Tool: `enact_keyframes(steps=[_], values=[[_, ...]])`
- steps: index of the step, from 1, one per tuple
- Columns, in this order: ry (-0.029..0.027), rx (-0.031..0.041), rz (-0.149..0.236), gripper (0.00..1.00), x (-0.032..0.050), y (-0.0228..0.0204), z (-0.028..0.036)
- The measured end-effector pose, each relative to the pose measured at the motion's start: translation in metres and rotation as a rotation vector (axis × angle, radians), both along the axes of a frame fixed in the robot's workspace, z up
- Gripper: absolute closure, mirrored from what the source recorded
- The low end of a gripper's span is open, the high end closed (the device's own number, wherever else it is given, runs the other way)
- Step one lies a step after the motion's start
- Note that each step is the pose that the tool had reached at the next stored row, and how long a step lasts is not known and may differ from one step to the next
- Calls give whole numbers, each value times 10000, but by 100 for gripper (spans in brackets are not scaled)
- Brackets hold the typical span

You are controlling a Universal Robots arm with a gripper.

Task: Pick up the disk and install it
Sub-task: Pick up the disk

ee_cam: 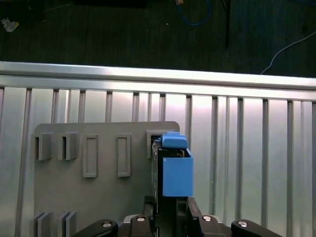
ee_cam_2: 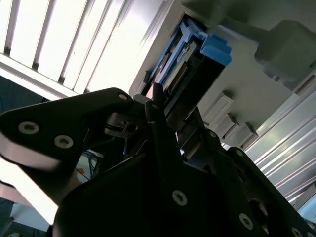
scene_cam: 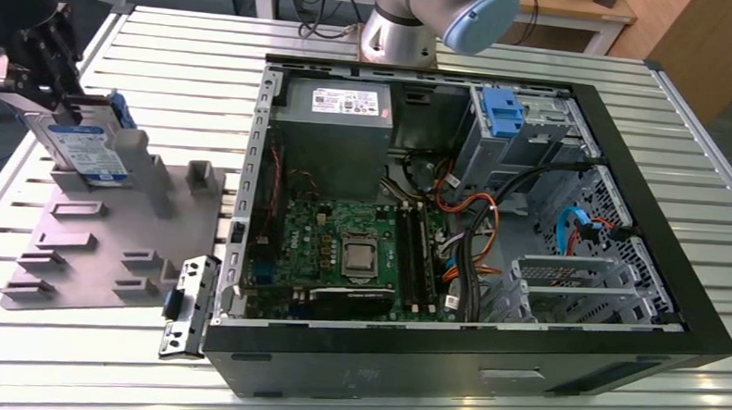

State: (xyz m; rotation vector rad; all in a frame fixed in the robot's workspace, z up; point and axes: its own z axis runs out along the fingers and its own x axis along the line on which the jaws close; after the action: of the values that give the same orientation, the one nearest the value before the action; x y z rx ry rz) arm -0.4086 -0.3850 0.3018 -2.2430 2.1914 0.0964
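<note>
The pincer (scene_cam: 59, 97) sits over the upper end of the disk (scene_cam: 87, 151), which stands on edge just beneath it in a slot of the grey holder plate (scene_cam: 93, 239). Whether the pincer is clamped on the disk cannot be told. Other slot blocks (scene_cam: 201, 175) rise near it. Well away from the pincer, on the slatted desk (scene_cam: 187, 49), lies the open computer case (scene_cam: 678, 274), with cables (scene_cam: 528, 189) strung below its blue latch (scene_cam: 500, 114).

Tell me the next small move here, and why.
Probably a short straight lift, once the grip is sure: the claw sits at the top of the disk, which stands upright in its slot on the grey holder, outside the open computer case.
</note>
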Motion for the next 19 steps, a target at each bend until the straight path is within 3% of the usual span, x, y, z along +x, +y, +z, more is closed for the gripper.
enact_keyframes(steps=[6, 19], values=[[0, -1, -883, 65, 0, 0, -4], [-1, 0, -934, 65, 0, 0, 21]])
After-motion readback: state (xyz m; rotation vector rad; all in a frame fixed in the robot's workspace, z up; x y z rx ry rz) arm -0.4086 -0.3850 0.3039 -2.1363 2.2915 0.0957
